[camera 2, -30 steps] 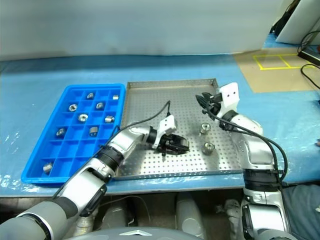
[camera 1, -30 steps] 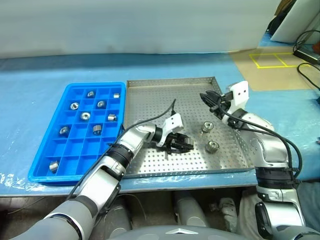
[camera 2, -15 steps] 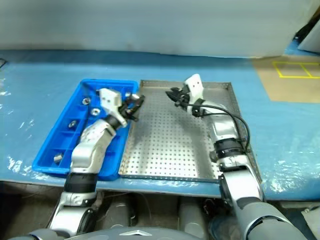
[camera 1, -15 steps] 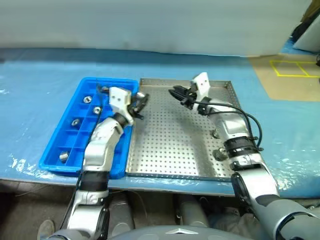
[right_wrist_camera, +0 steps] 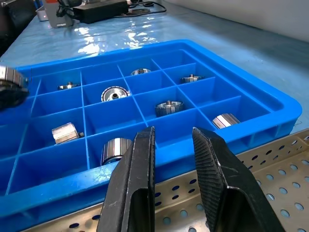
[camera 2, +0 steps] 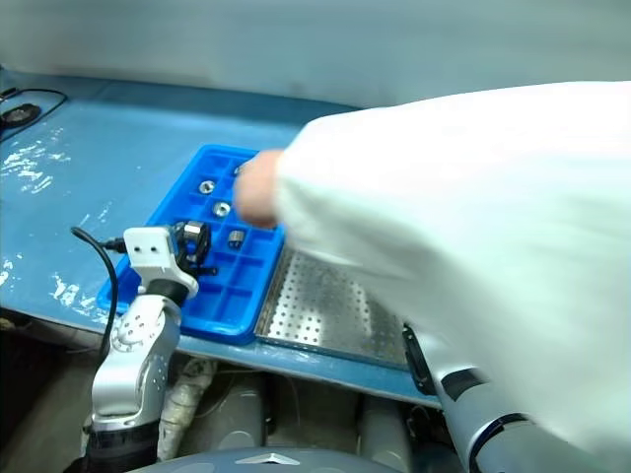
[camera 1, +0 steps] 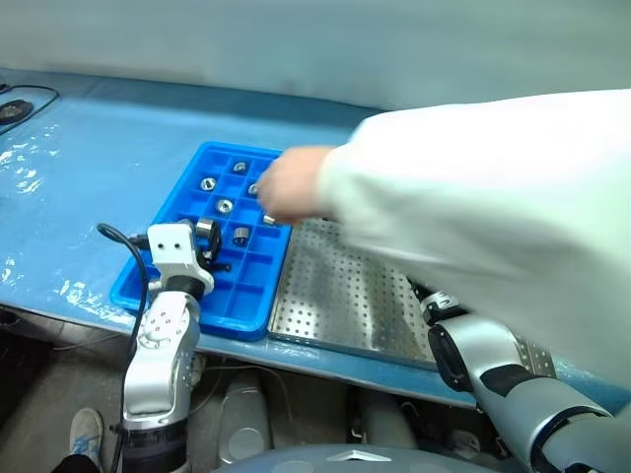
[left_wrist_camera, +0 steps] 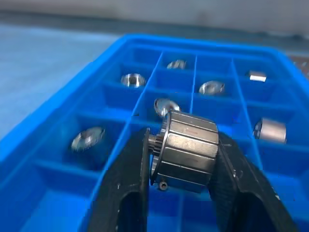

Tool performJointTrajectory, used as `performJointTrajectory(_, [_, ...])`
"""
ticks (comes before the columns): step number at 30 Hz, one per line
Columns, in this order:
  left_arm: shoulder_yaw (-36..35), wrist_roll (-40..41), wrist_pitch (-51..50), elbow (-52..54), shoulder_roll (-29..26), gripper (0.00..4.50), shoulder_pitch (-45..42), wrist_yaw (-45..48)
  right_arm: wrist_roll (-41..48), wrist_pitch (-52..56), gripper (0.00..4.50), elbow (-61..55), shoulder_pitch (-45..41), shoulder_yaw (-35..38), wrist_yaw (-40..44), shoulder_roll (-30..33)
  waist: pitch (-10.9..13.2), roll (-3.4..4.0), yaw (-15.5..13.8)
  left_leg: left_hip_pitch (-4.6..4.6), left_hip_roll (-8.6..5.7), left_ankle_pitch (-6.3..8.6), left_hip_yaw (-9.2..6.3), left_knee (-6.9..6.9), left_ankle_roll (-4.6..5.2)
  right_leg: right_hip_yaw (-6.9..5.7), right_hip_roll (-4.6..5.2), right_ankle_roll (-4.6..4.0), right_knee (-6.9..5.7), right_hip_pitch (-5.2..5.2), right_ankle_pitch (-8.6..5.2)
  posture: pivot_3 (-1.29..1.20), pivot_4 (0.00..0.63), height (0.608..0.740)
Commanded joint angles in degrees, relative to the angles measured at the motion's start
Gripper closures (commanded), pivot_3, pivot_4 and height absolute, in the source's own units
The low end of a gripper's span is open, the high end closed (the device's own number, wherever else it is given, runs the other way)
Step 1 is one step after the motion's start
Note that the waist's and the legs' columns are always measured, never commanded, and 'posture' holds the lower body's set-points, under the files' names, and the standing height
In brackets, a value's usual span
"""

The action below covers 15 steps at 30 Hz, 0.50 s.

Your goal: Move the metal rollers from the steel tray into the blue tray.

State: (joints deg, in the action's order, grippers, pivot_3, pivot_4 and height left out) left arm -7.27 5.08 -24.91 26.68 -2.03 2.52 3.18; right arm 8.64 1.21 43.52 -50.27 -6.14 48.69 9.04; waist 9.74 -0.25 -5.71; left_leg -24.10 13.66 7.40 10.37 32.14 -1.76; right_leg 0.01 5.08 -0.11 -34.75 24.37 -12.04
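Reaching across both head views, a person's white sleeve (camera 1: 493,227) is covering most of the steel tray (camera 1: 335,296), so only its near left part with the perforated floor is showing, and any rollers still lying on it are hidden. The person's hand (camera 1: 294,184) is blurred above the far side of the blue tray (camera 1: 133,286); whether it is touching anything cannot be told.

The left gripper (left_wrist_camera: 179,145) is hovering over the near part of the blue tray, its two black fingers pinching a ridged metal roller (left_wrist_camera: 186,151) between them, held clear of the compartments. Behind it, several metal rollers (left_wrist_camera: 133,79) are lying one to a compartment; some are too small to make out in detail.

The right gripper (right_wrist_camera: 173,140) is hanging over the edge where the steel tray is meeting the blue tray, pointing toward the blue tray. Its fingers are standing with a narrow gap between them and holding nothing. In the head views its forearm is mostly hidden under the sleeve.
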Motion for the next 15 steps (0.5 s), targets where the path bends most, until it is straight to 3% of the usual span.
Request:
performJointTrajectory(1, [0.6, -1.5, -1.1, 3.8, 0.1, 3.24, 0.6, -2.5, -0.4, -1.8, 3.3, -0.6, -0.2, 0.7, 0.1, 0.4, 0.0, 0.0, 0.0, 0.0, 0.01, -0.02, -0.05, -0.04, -0.04, -0.02, -0.02, 0.0, -0.01, 0.0, 0.0, 0.1, 0.15, 0.74])
performJointTrajectory(13, [-1.2, -1.1, -6.7, 4.1, 2.7, 3.24, 2.0, -7.6, -0.4, -1.5, 3.3, -3.2, 2.2, 1.3, -1.2, 1.2, 0.0, 0.0, 0.7, -0.01, -0.02, -0.03, -0.04, -0.1, -0.07, 0.0, -0.09, 0.03, 0.07, 0.09, -0.02, 0.04, 0.15, 0.74])
performJointTrajectory(15, [-1.7, -0.8, -7.1, 4.8, 3.2, 2.51, 2.7, -8.2, -0.4, -1.5, 3.3, -3.4, 2.4, 1.2, -1.3, 1.0, 0.0, 0.0, 1.1, -0.01, -0.02, -0.02, -0.03, -0.1, -0.07, 0.0, -0.1, 0.03, 0.07, 0.09, -0.02, 0.04, 0.15, 0.74])
